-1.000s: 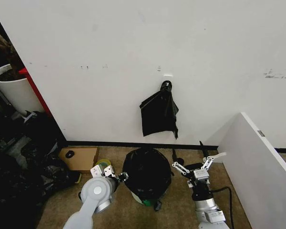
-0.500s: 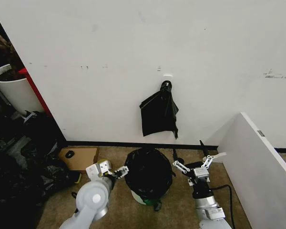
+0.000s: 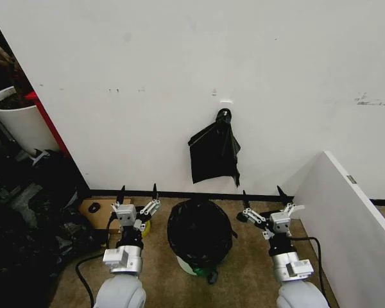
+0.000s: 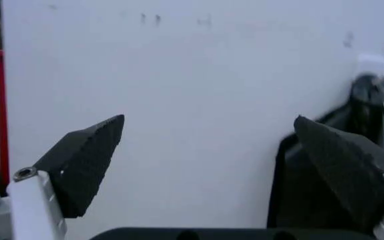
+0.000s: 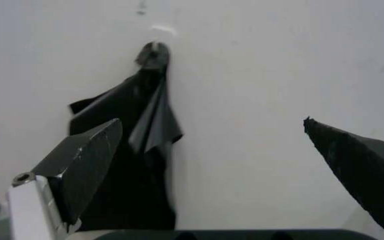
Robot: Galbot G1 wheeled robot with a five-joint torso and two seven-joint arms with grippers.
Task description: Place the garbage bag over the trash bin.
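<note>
Both grippers flank the trash bin [image 3: 201, 260] in the head view, left gripper [image 3: 137, 196] and right gripper [image 3: 267, 199] raised with jaws wide and empty; I judge the garbage bag [image 3: 199, 230] already draped over the rim, little left. Wall close ahead, white panel [image 3: 346, 218] crowding my right. Left wrist view: spread jaws facing the wall. Right wrist view: the same, hanging bag bundle [image 5: 128, 150] ahead.

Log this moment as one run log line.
garbage bag: over trash bin | left gripper: open, left of bin | right gripper: open, right of bin
</note>
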